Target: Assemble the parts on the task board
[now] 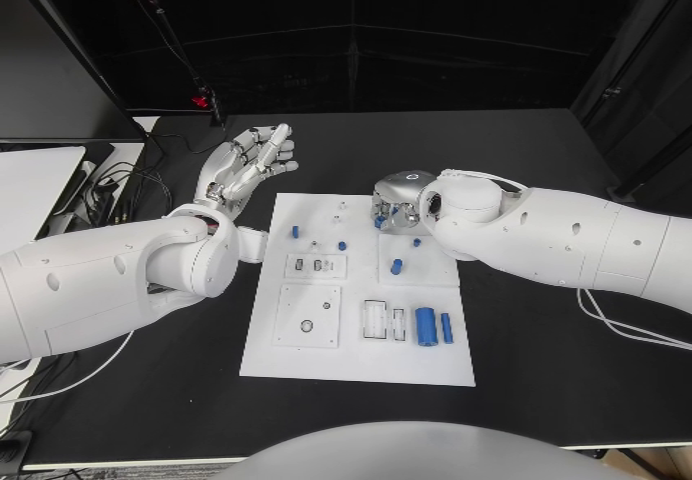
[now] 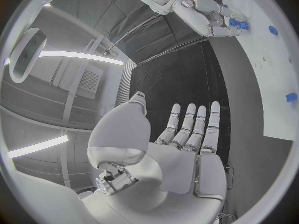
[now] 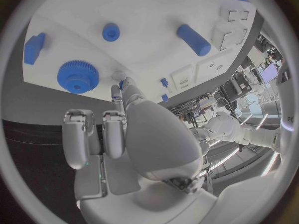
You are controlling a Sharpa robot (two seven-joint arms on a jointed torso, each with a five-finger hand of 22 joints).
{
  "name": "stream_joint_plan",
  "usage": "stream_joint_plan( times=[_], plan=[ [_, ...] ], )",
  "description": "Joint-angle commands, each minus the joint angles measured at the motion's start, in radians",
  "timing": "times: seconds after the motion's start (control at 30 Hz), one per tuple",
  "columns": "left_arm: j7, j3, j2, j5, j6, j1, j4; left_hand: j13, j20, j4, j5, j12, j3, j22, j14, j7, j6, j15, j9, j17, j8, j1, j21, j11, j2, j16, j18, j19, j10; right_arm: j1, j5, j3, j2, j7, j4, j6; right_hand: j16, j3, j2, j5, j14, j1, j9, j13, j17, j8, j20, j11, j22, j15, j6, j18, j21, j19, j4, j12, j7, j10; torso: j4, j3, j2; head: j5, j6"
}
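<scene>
White plastic makes up the task board [image 1: 361, 355], which lies flat in the middle of the black table [image 1: 548, 360], with small blue parts scattered over it. Near its right front sit two blue cylinders side by side, a thick one [image 1: 426, 326] and a thin one [image 1: 447, 328], just right of a pair of rectangular slots [image 1: 384, 322]. Farther back a short blue peg [image 1: 397, 267] lies on the right half, a small blue piece [image 1: 342, 245] sits near the middle, and another [image 1: 296, 231] stands toward the left edge. The right hand [image 1: 404, 200] hovers low over the far right corner of the board, fingers pointing down among the parts there; its wrist camera shows a blue gear [image 3: 77, 76], a round blue knob [image 3: 111, 32], a blue cylinder [image 3: 193, 39] and a blue block [image 3: 34, 48] lying on the board just beyond its fingertips [image 3: 126, 82], and something blue shows against one fingertip, but I cannot tell whether the hand is grasping a part. The left hand [image 1: 253, 160] is raised off the far left corner of the board, released, fingers straight and apart, holding nothing.
</scene>
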State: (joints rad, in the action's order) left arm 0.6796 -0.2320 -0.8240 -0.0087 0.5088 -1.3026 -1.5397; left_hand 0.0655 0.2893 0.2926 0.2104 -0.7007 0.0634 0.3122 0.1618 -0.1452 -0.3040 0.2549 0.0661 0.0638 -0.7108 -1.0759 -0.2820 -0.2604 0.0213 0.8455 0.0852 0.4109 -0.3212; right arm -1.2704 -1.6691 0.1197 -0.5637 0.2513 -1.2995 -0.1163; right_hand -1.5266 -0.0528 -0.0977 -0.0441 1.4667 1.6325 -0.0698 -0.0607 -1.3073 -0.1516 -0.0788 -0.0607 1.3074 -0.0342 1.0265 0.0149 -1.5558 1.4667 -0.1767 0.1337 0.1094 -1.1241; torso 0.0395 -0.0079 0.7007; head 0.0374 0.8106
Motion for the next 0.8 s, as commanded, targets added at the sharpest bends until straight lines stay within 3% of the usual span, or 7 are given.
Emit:
stream_joint_plan(
  times=[0.03, 0.17, 0.3, 0.47, 0.6, 0.8],
  plan=[
    [0.209, 0.000, -0.002, -0.008, -0.008, -0.002, 0.001, -0.001, 0.001, 0.000, 0.003, -0.001, 0.006, -0.001, 0.000, -0.151, -0.005, 0.004, -0.001, -0.001, 0.007, 0.002, -0.001, -0.002, 0.011, -0.004, 0.011, -0.002, -0.005, -0.002, 0.005, -0.001, -0.012, -0.064, -0.018, -0.151, 0.002, -0.002, 0.012, -0.004, 0.074, -0.002, -0.002, 0.001, -0.095, 0.007, 0.001, 0.001, 0.207, 0.004, 0.013, -0.001, 0.004, 0.068, -0.008, -0.008, 0.005, -0.009, -0.0001, 0.0002, 0.000, -0.001, -0.003],
    [0.208, 0.000, -0.003, -0.008, -0.009, -0.002, 0.001, -0.001, 0.001, 0.000, 0.004, -0.001, 0.006, -0.001, -0.001, -0.151, -0.005, 0.004, -0.001, -0.001, 0.007, 0.001, -0.001, -0.002, 0.011, -0.004, 0.011, -0.002, -0.005, -0.002, 0.007, -0.007, -0.033, -0.089, -0.046, -0.227, 0.002, -0.005, 0.020, -0.003, 0.074, -0.002, -0.001, 0.001, -0.096, 0.011, -0.004, -0.002, 0.207, 0.011, 0.016, -0.001, 0.004, 0.069, -0.014, -0.016, 0.007, -0.016, 0.0009, 0.0002, 0.000, -0.008, -0.004],
    [0.207, 0.000, -0.004, -0.008, -0.008, -0.002, 0.000, -0.001, 0.001, 0.000, 0.005, -0.001, 0.007, -0.001, -0.001, -0.151, -0.005, 0.004, -0.001, -0.001, 0.007, 0.001, -0.001, -0.002, 0.011, -0.004, 0.011, -0.002, -0.006, -0.003, 0.008, -0.033, -0.053, -0.104, -0.072, -0.270, 0.001, -0.005, 0.029, -0.003, 0.074, -0.007, 0.000, 0.001, -0.098, 0.014, -0.010, -0.005, 0.208, 0.017, 0.017, -0.002, 0.004, 0.069, -0.024, -0.025, 0.009, -0.020, 0.0015, -0.0013, 0.001, -0.018, -0.005],
    [0.206, 0.000, -0.004, -0.008, -0.008, -0.002, 0.000, -0.001, 0.001, -0.001, 0.006, -0.001, 0.007, -0.001, -0.001, -0.151, -0.006, 0.004, -0.001, 0.000, 0.007, -0.001, -0.001, -0.002, 0.012, -0.004, 0.011, -0.001, -0.006, -0.004, 0.008, -0.057, -0.064, -0.106, -0.086, -0.287, 0.001, -0.006, 0.034, -0.003, 0.074, -0.007, 0.000, 0.000, -0.099, 0.017, -0.013, -0.005, 0.209, 0.020, 0.020, -0.002, 0.004, 0.070, -0.030, -0.031, 0.009, -0.025, -0.0001, -0.0019, 0.000, -0.018, -0.011],
    [0.206, 0.000, -0.002, -0.008, -0.010, -0.002, 0.001, -0.001, 0.001, -0.001, 0.007, -0.001, 0.007, -0.001, 0.000, -0.151, -0.006, 0.004, -0.001, 0.000, 0.007, -0.003, -0.001, -0.002, 0.012, -0.004, 0.011, -0.002, -0.006, -0.007, 0.008, -0.067, -0.057, -0.108, -0.075, -0.289, 0.001, -0.007, 0.036, -0.003, 0.075, -0.007, 0.000, 0.000, -0.099, 0.018, -0.015, -0.006, 0.210, 0.022, 0.021, -0.002, 0.003, 0.070, -0.032, -0.033, 0.010, -0.026, 0.0028, -0.0012, 0.002, -0.025, -0.027],
    [0.207, 0.000, -0.003, -0.008, -0.012, -0.002, -0.001, -0.001, 0.001, -0.001, 0.007, -0.001, 0.008, -0.002, 0.000, -0.151, -0.006, 0.005, -0.001, 0.000, 0.007, -0.003, -0.001, -0.002, 0.012, -0.005, 0.011, -0.003, -0.006, -0.014, 0.008, -0.072, -0.020, -0.111, -0.031, -0.268, 0.000, -0.008, 0.038, -0.003, 0.075, -0.007, 0.000, 0.001, -0.101, 0.019, -0.017, -0.007, 0.210, 0.024, 0.022, -0.002, 0.003, 0.070, -0.036, -0.038, 0.010, -0.027, 0.0069, -0.0011, 0.009, -0.039, -0.055]
  ],
)
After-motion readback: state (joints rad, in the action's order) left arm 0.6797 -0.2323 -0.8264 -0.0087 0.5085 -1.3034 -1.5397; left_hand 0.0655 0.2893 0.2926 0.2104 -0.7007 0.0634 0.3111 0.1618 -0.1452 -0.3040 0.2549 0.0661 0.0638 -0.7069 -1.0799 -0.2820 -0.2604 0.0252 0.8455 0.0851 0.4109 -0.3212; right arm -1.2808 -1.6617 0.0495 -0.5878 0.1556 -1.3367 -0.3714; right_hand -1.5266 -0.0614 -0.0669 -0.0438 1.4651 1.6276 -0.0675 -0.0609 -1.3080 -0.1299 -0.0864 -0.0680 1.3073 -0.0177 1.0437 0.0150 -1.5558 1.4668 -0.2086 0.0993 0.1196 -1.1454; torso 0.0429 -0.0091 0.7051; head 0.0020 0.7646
